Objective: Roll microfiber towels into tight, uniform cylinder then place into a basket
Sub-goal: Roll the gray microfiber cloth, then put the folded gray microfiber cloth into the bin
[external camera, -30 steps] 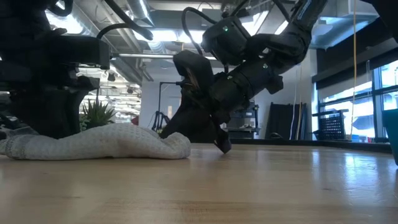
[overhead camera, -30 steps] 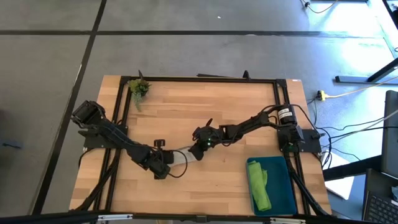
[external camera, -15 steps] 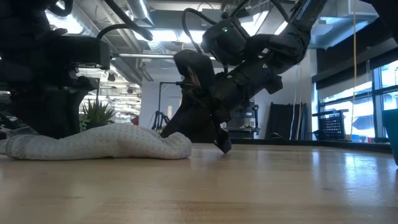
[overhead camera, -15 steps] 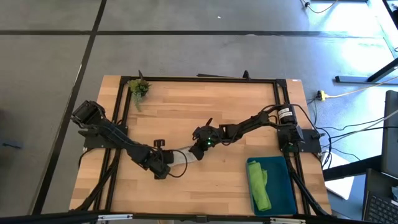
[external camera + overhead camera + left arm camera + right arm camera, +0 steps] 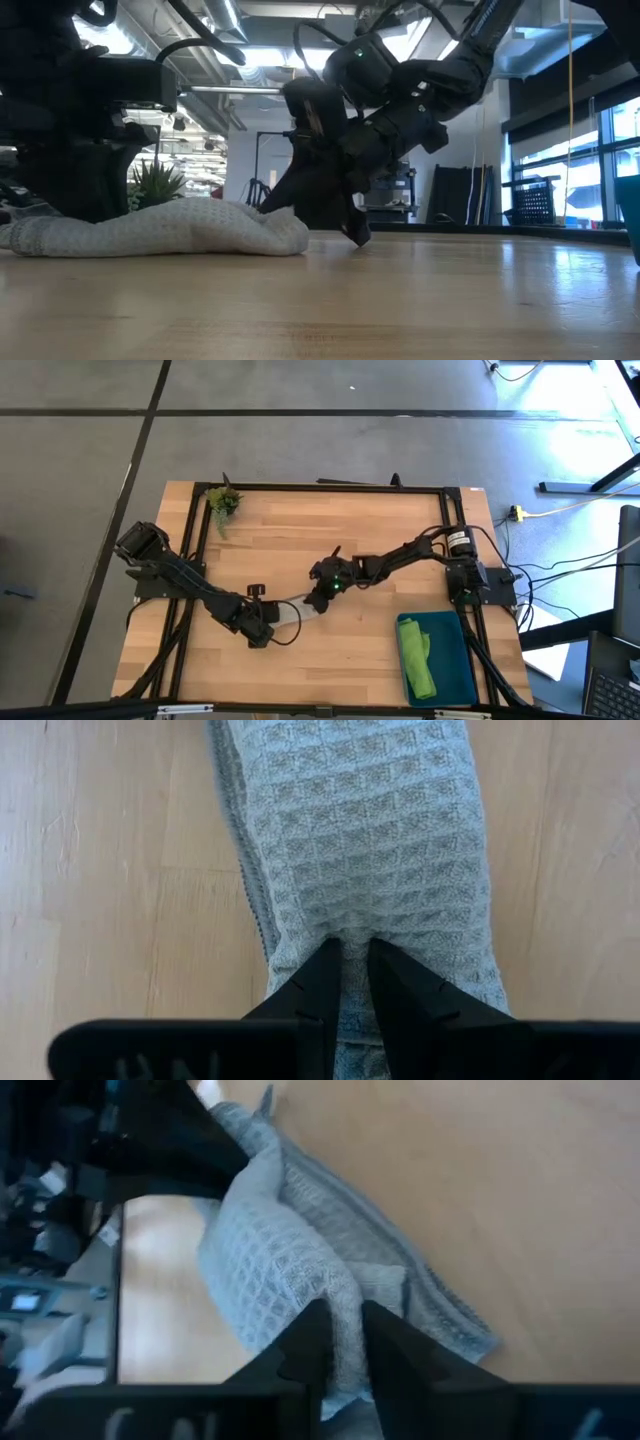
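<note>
Two grippers pinch grey towel point(image 5: 292, 609) mid-table: left gripper point(image 5: 347, 982) one end, right gripper point(image 5: 340, 1342) other. Your risk: uneven pull unrolls it. Green towel point(image 5: 416, 657) already in basket point(image 5: 458, 660).

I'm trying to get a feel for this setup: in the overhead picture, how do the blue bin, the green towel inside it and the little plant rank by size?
Largest to smallest, as they look from above:
1. The teal basket.
2. The lime green towel lying rolled inside it, nearly as long but much narrower.
3. The plant sprig at the table's far left corner, clearly smallest.
</note>
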Robot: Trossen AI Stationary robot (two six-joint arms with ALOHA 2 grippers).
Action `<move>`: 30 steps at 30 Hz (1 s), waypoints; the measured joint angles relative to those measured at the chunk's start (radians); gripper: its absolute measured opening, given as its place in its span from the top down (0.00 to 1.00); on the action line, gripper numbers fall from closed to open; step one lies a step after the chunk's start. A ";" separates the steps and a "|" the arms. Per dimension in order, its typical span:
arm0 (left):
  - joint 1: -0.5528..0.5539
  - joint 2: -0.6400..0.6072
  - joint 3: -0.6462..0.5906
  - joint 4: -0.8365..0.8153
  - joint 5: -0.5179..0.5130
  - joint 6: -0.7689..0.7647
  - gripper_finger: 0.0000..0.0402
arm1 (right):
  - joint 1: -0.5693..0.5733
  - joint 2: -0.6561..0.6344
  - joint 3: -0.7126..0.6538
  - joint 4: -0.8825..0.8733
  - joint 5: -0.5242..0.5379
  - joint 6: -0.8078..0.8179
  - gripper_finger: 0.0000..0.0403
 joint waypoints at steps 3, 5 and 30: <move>0.000 0.000 0.000 0.000 0.000 0.000 0.86 | -0.010 0.000 0.000 0.002 -0.047 0.001 0.76; 0.000 0.000 0.000 0.000 0.006 0.000 0.86 | -0.019 -0.001 0.001 0.003 -0.051 0.031 0.73; 0.000 0.000 0.000 0.008 0.008 -0.006 0.86 | 0.064 -0.191 0.001 -0.116 0.174 -0.476 0.69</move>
